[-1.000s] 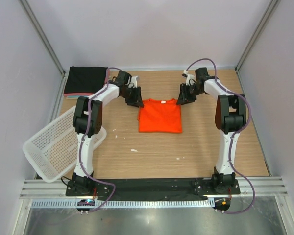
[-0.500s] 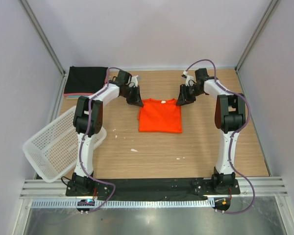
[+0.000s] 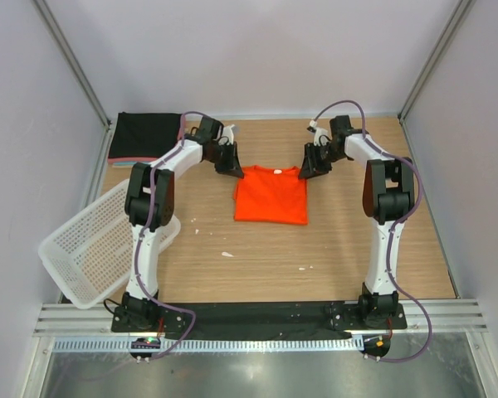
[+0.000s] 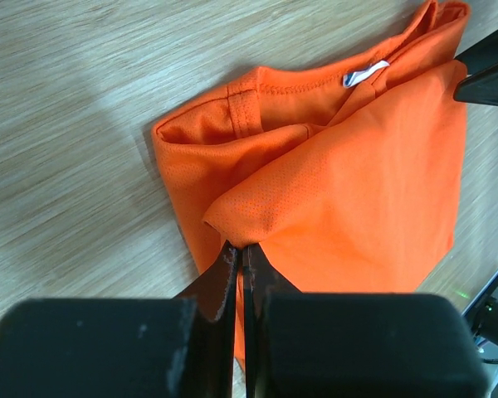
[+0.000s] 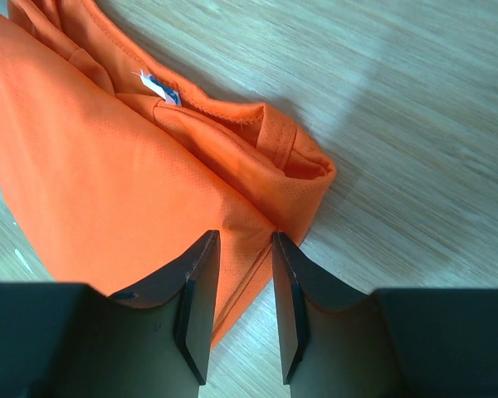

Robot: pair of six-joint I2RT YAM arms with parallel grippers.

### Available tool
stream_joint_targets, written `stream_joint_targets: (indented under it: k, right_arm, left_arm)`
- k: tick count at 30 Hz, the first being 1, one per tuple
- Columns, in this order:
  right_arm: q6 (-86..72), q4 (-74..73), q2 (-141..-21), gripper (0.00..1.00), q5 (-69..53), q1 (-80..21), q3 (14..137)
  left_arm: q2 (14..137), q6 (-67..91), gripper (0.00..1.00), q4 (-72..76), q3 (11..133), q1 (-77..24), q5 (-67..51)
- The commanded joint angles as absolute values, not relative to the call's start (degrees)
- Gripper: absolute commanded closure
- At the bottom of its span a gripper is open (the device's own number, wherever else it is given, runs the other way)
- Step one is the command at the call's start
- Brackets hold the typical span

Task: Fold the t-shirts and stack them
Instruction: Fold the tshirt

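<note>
The orange-red t-shirt [image 3: 270,199] lies folded in a rectangle at mid table, collar and white label toward the far side. My left gripper [image 3: 231,169] is at its far left corner, shut on a pinched fold of the shirt [image 4: 365,182], with its jaws [image 4: 241,249] pressed together on the cloth. My right gripper [image 3: 308,169] is at the far right corner, open, its jaws [image 5: 242,240] apart over the shirt's [image 5: 108,182] edge. A stack of folded shirts, black on top with pink and teal edges [image 3: 145,135], lies at the far left.
A white mesh basket [image 3: 100,245] lies tilted at the left, partly off the table's edge. Small white scraps [image 3: 227,254] lie on the wood in front of the shirt. Grey walls close in on three sides.
The left gripper has closed; both grippers have hardly moved at the shirt's far corners. The shirt lies much as before.
</note>
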State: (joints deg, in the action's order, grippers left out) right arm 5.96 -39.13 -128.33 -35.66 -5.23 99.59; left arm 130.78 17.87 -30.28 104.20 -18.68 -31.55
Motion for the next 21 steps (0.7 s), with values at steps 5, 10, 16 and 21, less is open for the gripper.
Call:
stream_joint_targets:
  k: [5,10,16,21]
  right_arm:
    - [7.21,-39.02,-127.88,0.62,-35.07,-5.27,102.21]
    - [7.91,-39.81,-128.85,0.60,-34.19,-5.27,102.74]
    - [8.00,-39.55,-129.37,0.62,-34.89,-5.36,102.74]
    - [8.09,-39.55,-129.11,0.71,-35.95,-5.36,102.74]
  left_arm:
    - [132.71,18.37,1.00,-29.97,106.88,-18.63,-32.34]
    - [132.80,18.28,1.00,-29.97,106.26,-18.63,-31.99]
    - [133.15,18.72,1.00,-30.06,106.61,-18.63,-32.08]
    - [133.16,19.86,1.00,-29.62,106.96,-18.72,-32.78]
